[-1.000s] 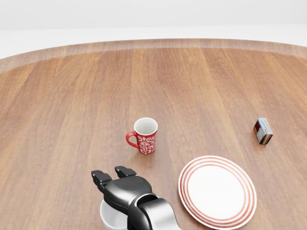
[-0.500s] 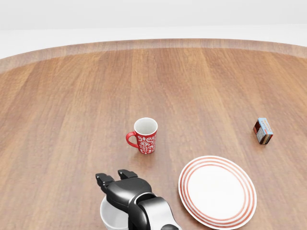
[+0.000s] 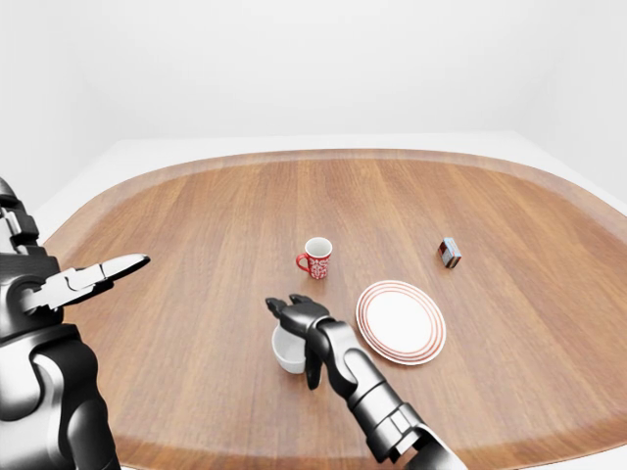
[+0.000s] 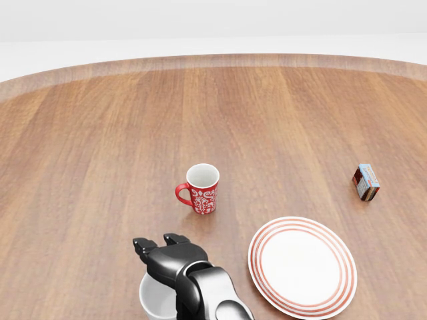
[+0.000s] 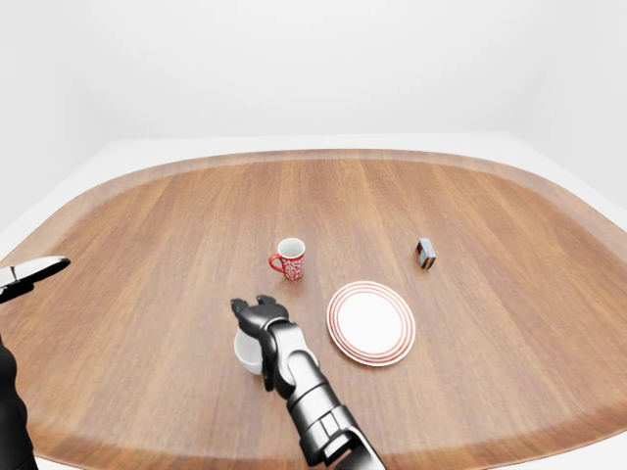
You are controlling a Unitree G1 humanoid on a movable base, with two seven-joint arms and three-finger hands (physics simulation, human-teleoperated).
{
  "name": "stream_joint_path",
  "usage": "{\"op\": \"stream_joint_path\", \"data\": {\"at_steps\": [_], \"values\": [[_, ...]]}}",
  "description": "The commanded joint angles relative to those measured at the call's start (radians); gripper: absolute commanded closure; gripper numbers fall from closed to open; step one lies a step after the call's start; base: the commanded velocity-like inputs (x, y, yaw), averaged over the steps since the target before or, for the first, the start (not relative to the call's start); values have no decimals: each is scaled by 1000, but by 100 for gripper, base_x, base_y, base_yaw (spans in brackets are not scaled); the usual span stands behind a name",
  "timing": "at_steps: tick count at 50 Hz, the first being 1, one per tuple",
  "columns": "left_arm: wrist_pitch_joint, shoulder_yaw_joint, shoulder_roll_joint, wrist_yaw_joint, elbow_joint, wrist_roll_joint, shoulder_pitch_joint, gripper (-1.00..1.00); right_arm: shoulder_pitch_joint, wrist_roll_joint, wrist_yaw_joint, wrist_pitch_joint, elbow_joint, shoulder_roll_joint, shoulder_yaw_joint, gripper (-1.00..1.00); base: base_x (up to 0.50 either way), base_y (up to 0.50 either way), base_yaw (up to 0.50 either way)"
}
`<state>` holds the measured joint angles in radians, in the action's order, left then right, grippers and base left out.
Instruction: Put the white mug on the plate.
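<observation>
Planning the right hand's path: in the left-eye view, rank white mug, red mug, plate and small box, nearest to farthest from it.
From the right hand:
1. White mug, directly under it.
2. Red mug, above it, and plate, to its right: too close to call.
3. Small box, far upper right.

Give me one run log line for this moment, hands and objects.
right hand over white mug, grip unclear | left hand open, idle | red-ringed white plate bare | red patterned mug upright on wooden table

On the table (image 4: 80, 133), the white mug (image 3: 286, 351) sits left of the plate (image 4: 302, 265); the patterned mug (image 4: 201, 189) stands farther off, the small box (image 4: 366, 182) far right.
</observation>
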<state>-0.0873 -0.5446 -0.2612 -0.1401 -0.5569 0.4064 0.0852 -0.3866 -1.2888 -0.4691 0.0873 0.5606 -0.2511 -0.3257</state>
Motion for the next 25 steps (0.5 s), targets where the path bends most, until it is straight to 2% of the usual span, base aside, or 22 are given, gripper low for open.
{"op": "stream_joint_path", "data": {"at_steps": [1,18,25], "values": [[0,20,12,2,95,-7,12,-100,-39,16,47,0,147,-15,1,-100,0,0,0],[0,23,11,3,112,-7,16,-100,-117,46,111,0,294,-31,25,-100,0,0,0],[0,23,11,3,115,-7,14,-100,-168,63,183,0,439,-29,47,-100,0,0,0]]}}
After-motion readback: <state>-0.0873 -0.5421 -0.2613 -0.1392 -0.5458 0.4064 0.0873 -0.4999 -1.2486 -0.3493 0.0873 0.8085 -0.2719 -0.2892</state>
